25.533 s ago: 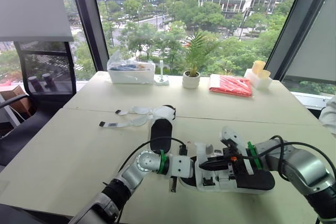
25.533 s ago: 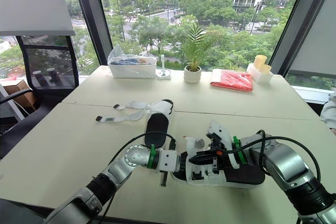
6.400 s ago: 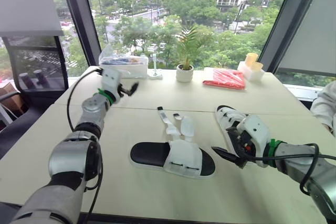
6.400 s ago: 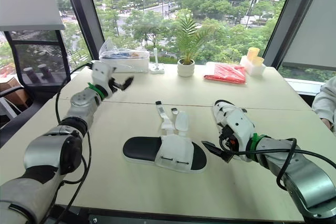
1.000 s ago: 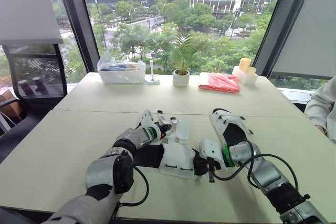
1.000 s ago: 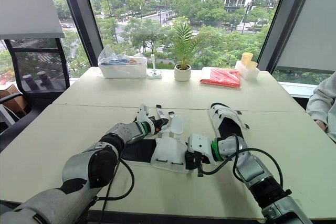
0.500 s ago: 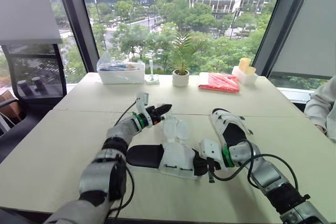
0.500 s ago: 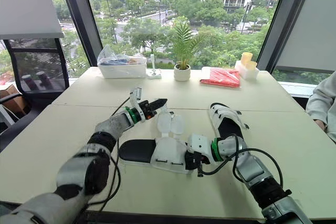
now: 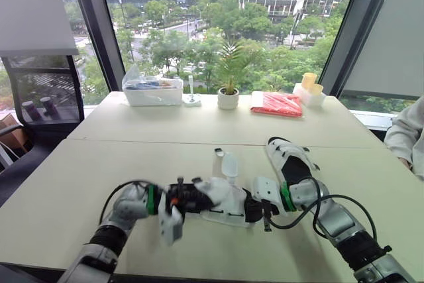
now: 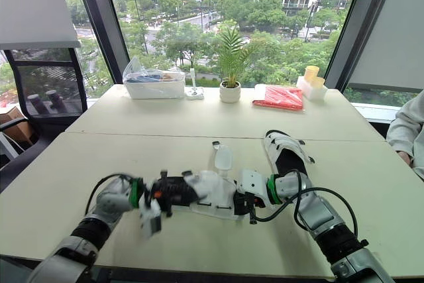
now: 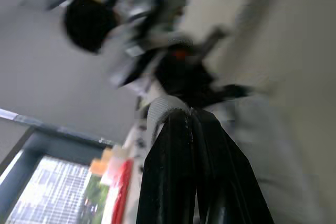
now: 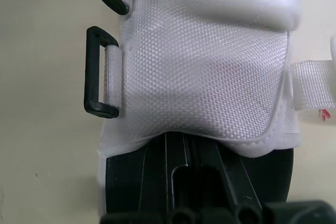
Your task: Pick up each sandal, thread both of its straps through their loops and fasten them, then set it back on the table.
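Bearing illegible red print: strap [image 12: 313,85] of sandal [image 12: 199,66]

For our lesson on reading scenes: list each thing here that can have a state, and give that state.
near sandal: on the table, straps unfastened
loops: empty, no strap through
loose strap: lying flat on the table
far sandal: straps fastened, on the table
right gripper: shut on the near sandal's toe end
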Tool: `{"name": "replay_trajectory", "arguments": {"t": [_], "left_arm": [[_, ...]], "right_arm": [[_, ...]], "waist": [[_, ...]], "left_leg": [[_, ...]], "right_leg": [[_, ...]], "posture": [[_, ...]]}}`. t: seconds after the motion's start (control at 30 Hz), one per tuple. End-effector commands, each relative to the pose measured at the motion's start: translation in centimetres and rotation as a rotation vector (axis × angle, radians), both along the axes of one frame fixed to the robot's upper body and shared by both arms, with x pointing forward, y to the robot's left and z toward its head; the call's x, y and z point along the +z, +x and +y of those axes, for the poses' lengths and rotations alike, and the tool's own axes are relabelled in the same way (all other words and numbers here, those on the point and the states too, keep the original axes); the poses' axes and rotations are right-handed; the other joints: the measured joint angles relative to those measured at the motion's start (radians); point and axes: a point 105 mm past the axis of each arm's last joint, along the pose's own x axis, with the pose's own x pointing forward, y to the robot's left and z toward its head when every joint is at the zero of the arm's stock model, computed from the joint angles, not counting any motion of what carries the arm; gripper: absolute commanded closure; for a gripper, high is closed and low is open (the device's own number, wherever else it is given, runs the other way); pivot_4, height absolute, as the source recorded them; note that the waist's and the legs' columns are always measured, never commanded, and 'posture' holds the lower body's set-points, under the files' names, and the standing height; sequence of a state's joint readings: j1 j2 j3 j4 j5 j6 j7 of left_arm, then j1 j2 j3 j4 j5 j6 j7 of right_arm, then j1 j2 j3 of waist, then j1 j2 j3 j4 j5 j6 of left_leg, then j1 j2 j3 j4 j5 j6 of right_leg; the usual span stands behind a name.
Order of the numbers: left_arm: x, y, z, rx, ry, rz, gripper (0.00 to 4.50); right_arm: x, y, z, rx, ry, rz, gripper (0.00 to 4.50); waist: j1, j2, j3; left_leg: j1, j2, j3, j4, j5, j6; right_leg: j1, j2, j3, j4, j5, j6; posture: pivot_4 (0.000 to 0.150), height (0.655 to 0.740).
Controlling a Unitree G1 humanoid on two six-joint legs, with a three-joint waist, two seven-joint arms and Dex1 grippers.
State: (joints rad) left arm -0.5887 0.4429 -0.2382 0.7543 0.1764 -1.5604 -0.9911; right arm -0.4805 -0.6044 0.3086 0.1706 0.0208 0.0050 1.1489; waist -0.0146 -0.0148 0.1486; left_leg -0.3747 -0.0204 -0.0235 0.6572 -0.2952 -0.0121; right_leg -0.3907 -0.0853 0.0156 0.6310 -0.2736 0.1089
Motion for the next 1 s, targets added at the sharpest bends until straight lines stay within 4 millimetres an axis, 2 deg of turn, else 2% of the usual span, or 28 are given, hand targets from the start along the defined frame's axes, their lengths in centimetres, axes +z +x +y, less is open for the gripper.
{"name": "replay_trajectory", "arguments": {"t": [0.03,0.17,0.27,0.4,0.47,0.53,0.6,0.7,0.87,0.93,1.0], "left_arm": [[-2.6,-0.9,0.3,-0.073,0.203,-0.043,4.39],[-5.0,-1.0,1.3,-0.116,0.418,-0.082,4.39],[-6.6,-0.3,2.2,-0.098,0.545,-0.108,4.39],[-7.5,1.4,2.3,-0.023,0.522,-0.181,4.39],[-7.2,1.9,2.3,0.012,0.445,-0.191,4.39],[-6.7,2.6,2.5,0.067,0.372,-0.156,4.39],[-6.0,2.7,2.5,0.088,0.307,-0.123,4.39],[-4.7,2.2,2.6,0.086,0.202,-0.047,3.64],[-3.9,1.2,3.3,0.075,0.125,0.092,1.2],[-4.1,1.6,3.8,0.132,0.101,0.185,0.2],[-4.6,2.4,4.1,0.227,0.088,0.273,0.2]], "right_arm": [[-3.0,-0.4,-0.8,-0.031,-0.081,0.09,4.5],[-3.0,-0.3,-0.9,-0.032,-0.081,0.092,4.5],[-3.1,-0.3,-0.7,-0.031,-0.078,0.092,4.5],[-3.0,-0.2,-0.5,-0.031,-0.073,0.089,4.5],[-3.0,-0.1,-0.4,-0.031,-0.071,0.087,4.5],[-3.0,-0.1,-0.4,-0.031,-0.072,0.084,4.5],[-3.0,-0.1,-0.5,-0.031,-0.072,0.083,4.5],[-3.0,-0.1,-0.5,-0.03,-0.074,0.083,4.5],[-3.0,-0.1,-0.4,-0.028,-0.074,0.082,4.5],[-3.0,-0.1,-0.3,-0.026,-0.074,0.082,4.5],[-3.0,-0.1,-0.4,-0.025,-0.074,0.082,4.5]], "waist": [[0.001,0.0,0.0],[0.0,0.003,-0.004],[0.0,0.007,-0.01],[0.001,0.015,-0.021],[0.002,0.017,-0.021],[0.002,0.018,-0.023],[0.003,0.019,-0.023],[0.002,0.018,-0.022],[0.0,0.012,-0.02],[0.001,0.01,-0.019],[0.0,0.01,-0.019]], "left_leg": [[0.0,0.0,0.0,0.0,0.0,0.0],[0.0,0.0,0.0,0.0,0.0,0.001],[0.002,0.0,0.001,0.0,-0.001,0.002],[0.005,0.001,0.001,0.0,-0.001,0.003],[0.011,0.0,0.001,-0.001,-0.001,0.003],[0.024,0.0,0.003,-0.007,-0.001,0.004],[0.028,0.0,0.003,-0.007,-0.001,0.004],[0.028,0.0,0.003,-0.007,-0.001,0.004],[0.019,0.001,0.003,-0.008,-0.001,0.004],[0.019,0.001,0.003,-0.008,-0.001,0.004],[0.019,0.001,0.004,-0.008,-0.001,0.004]], "right_leg": [[0.0,0.0,0.0,0.0,0.0,0.0],[0.001,0.001,-0.001,0.0,0.0,0.0],[0.002,0.001,0.0,0.0,0.0,0.0],[0.005,0.003,0.0,0.001,0.0,0.001],[0.011,0.003,0.0,0.0,0.0,0.001],[0.022,0.004,0.0,-0.002,-0.002,0.002],[0.025,0.004,-0.001,-0.001,-0.002,0.003],[0.024,0.004,0.0,-0.001,-0.002,0.003],[0.015,0.003,0.0,-0.001,-0.002,0.003],[0.015,0.003,-0.001,-0.001,-0.002,0.003],[0.015,0.002,-0.001,-0.002,-0.002,0.003]], "posture": [[0.15,0.7374],[0.15,0.7374],[0.15,0.7374],[0.15,0.7374],[0.15,0.7374],[0.15,0.7374],[0.15,0.7374],[0.15,0.7374],[0.15,0.7374],[0.15,0.7374],[0.15,0.7374]]}}
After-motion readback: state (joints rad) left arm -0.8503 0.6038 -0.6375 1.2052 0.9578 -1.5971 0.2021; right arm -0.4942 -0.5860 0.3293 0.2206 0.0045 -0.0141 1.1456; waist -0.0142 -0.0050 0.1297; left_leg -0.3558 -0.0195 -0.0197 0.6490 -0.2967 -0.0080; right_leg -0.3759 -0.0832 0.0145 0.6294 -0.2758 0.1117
